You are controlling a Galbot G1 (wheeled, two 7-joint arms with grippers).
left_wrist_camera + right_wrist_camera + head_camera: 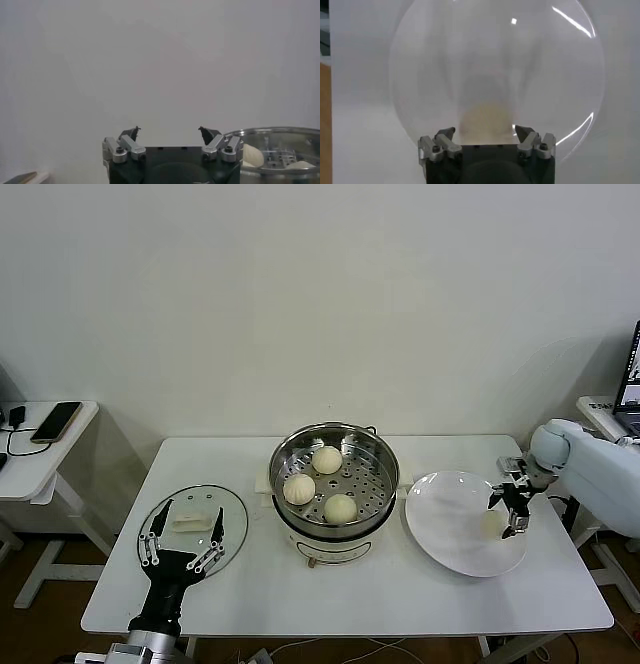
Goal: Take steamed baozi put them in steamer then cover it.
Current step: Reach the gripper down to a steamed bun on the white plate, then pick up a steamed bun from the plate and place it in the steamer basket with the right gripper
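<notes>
The steel steamer stands mid-table with three cream baozi on its tray: one at the back, one on the left, one at the front. A fourth baozi lies on the white plate to the right. My right gripper is open, low over the plate, its fingers either side of this baozi; the plate fills the right wrist view. My left gripper is open and empty over the near edge of the glass lid. The left wrist view shows the steamer.
The white table bears everything. A side table with a phone stands at the far left. A laptop sits on another table at the far right, behind my right arm.
</notes>
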